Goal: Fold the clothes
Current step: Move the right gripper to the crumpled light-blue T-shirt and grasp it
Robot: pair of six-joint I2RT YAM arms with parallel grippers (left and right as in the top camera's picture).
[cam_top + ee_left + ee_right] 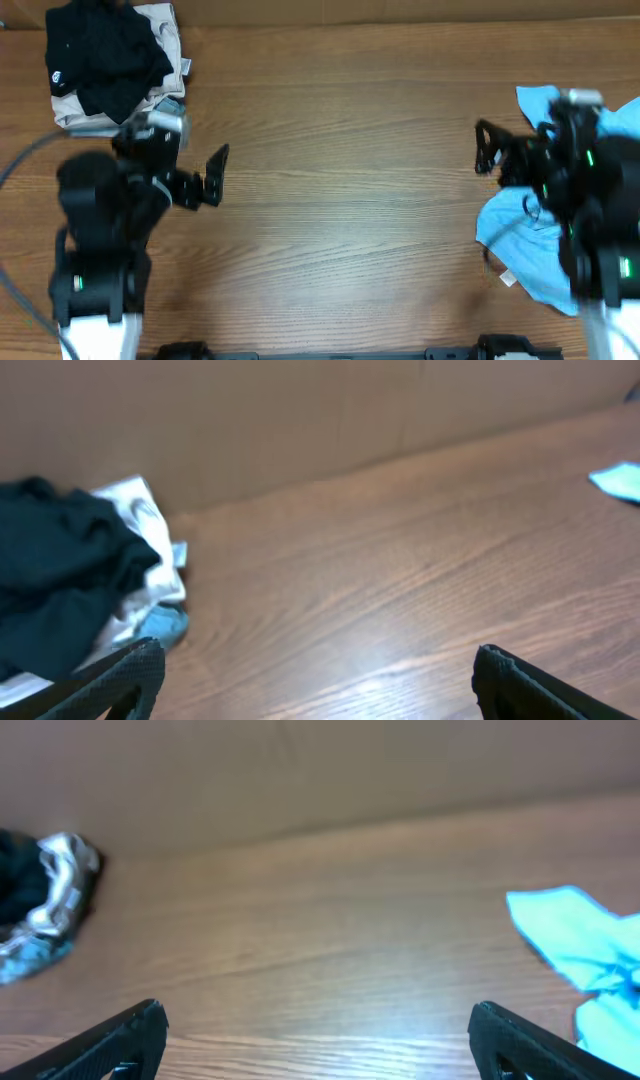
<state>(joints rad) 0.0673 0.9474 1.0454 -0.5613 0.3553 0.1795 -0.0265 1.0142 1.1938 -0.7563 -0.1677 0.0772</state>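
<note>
The light sky-blue T-shirt (535, 245) lies crumpled at the table's right edge, largely under my right arm. A part of it shows at the right in the right wrist view (585, 955) and a small corner in the left wrist view (618, 481). My right gripper (486, 148) is open and empty, just left of the shirt, over bare wood (315, 1030). My left gripper (214, 175) is open and empty at the left, over bare wood (318, 675), far from the shirt.
A black garment (105, 55) lies on a stack of beige and pale folded garments (165, 35) at the back left corner, also in the left wrist view (60, 565). A cardboard wall (300, 410) runs behind the wooden table (340, 200).
</note>
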